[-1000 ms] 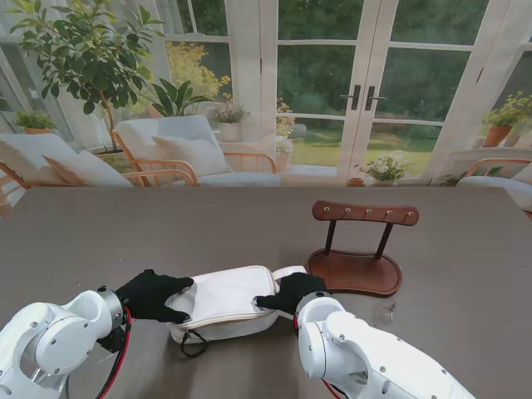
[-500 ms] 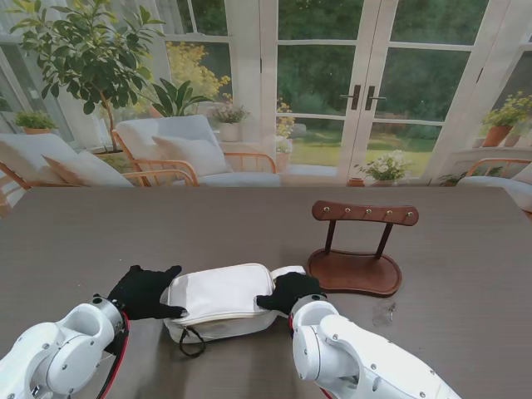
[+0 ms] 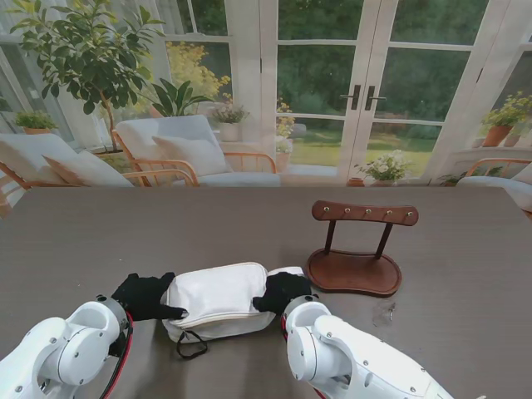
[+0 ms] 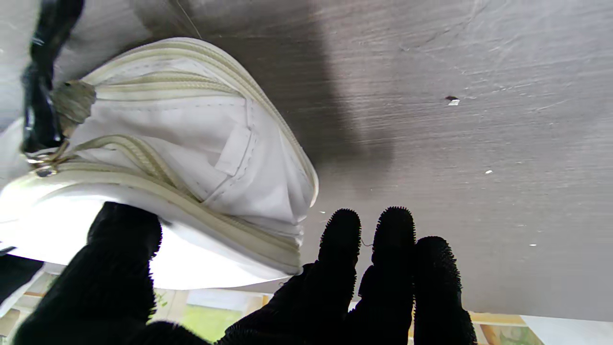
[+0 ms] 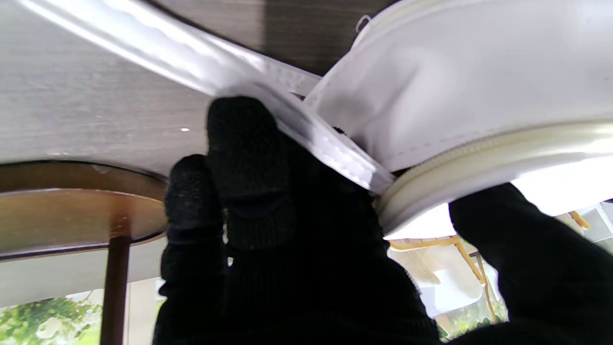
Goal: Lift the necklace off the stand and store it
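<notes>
Pouch [image 3: 218,301] (white, zippered) pinched at right end by right hand; left hand [image 3: 146,297] part open at left end

White zipped pouch [image 3: 218,301] lies flat; bare wooden stand [image 3: 356,249] upright to its right

From the stand, 1 camera looks down across the tabletop [image 3: 465,316] toward the glass doors. 2 wrist cameras peer close along each robot hand, upside down; all 3 views share the white pouch [image 3: 218,298] [image 4: 191,158] [image 5: 459,96].
</notes>
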Motion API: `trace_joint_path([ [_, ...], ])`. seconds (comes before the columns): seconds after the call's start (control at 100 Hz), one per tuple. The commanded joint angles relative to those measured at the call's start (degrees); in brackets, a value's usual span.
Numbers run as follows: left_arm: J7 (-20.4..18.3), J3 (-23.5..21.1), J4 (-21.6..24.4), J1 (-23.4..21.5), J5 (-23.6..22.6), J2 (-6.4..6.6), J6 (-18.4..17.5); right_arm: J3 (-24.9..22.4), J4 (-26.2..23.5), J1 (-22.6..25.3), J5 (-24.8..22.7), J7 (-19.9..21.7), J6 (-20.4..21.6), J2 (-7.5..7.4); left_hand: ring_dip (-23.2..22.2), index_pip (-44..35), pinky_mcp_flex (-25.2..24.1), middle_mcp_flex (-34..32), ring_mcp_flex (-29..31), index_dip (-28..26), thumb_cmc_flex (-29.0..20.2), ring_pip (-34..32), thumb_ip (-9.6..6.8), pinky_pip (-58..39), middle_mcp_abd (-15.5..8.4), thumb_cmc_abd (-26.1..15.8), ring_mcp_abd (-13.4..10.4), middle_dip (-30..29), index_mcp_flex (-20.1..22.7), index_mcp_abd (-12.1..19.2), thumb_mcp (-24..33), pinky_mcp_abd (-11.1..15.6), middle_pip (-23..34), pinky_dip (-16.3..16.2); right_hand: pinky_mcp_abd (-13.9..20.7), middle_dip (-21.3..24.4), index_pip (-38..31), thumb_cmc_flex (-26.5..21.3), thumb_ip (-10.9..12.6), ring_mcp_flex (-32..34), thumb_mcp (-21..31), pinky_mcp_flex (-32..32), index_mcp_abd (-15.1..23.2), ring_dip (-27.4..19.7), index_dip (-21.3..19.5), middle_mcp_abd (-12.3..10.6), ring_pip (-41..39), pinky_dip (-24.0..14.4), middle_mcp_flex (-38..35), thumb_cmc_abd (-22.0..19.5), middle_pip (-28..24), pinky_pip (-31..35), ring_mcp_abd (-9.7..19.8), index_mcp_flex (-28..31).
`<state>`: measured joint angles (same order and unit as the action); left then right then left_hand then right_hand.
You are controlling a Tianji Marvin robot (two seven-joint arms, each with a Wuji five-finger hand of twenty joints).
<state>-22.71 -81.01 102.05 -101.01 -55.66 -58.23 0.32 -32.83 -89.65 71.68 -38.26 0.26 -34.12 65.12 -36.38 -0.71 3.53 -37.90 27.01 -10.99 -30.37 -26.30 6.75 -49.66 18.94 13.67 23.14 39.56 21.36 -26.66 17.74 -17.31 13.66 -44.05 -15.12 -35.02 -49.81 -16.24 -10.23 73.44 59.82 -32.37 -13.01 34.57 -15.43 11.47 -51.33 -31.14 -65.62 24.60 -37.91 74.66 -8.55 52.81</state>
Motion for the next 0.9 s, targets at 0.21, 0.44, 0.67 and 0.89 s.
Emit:
trace_joint_path([
  [0.21,-4.26,-2.31,7.72,-7.07,-1.5,0.01,-0.87,3.66,4.91,-3.77,2.79,-0.96,2.4,3.82,-0.44,-4.25,1.05,-3.04,3.21,-2.32,-5.14,-1.67,-2.94,-3.05,1.24,-0.22,1.27,0.82,8.31,5.98,1.74,-1.44,0.98,0.51,-0.09,-1.45,-4.17,-14.26,-6.0,1.71,8.65,-10.3,4.49,-0.3,6.38,-5.83,-1.97,-1.14,0.13,10.98,-1.36,4.03,3.99,-6.96],
  [0.44,-7.33,-2.27,11.86,-9.12,-1.51,0.19,-0.01,7.85,8.33,-10.17,3.98,-0.22,2.25,5.95,-0.45,-6.17,1.81,-4.93,4.5,-3.79,-6.04,-2.12,-3.02,-3.96,1.23,-0.85,1.44,0.9,13.59,7.11,0.63,-1.7,1.3,1.07,0.79,-2.42,-4.29,-15.9,-6.14,1.74,9.03,-10.18,4.82,-0.51,7.3,-6.45,-1.61,-1.34,1.31,11.3,-1.01,4.25,4.62,-8.74],
  [0.67,-10.36,-0.25,12.82,-7.38,0.23,0.72,-0.9,10.78,13.46,-15.2,5.94,-1.68,2.69,9.44,-0.49,-6.37,2.3,-5.98,5.27,-4.54,-6.46,-2.47,-3.14,-4.73,0.89,-1.86,1.27,1.03,14.76,7.63,-0.57,-1.68,1.6,1.59,1.57,-2.92,-5.39,-17.96,-6.39,1.93,9.39,-10.55,5.46,-0.06,8.47,-7.03,-2.77,-1.64,1.18,12.08,-0.79,4.73,5.46,-9.54],
  [0.89,-11.9,1.46,13.45,-5.99,1.17,1.04,-1.39,12.49,18.87,-17.61,7.96,-4.58,5.1,13.05,-0.43,-6.3,2.44,-6.19,5.47,-4.92,-6.92,-2.53,-3.28,-5.17,0.71,-2.7,1.18,0.93,15.06,7.99,-1.83,-1.55,1.58,2.05,1.85,-3.16,-4.64,-16.76,-6.14,1.86,9.47,-10.51,5.99,-0.11,9.56,-7.58,-3.13,-1.84,2.27,11.6,-0.54,4.89,5.7,-10.54],
])
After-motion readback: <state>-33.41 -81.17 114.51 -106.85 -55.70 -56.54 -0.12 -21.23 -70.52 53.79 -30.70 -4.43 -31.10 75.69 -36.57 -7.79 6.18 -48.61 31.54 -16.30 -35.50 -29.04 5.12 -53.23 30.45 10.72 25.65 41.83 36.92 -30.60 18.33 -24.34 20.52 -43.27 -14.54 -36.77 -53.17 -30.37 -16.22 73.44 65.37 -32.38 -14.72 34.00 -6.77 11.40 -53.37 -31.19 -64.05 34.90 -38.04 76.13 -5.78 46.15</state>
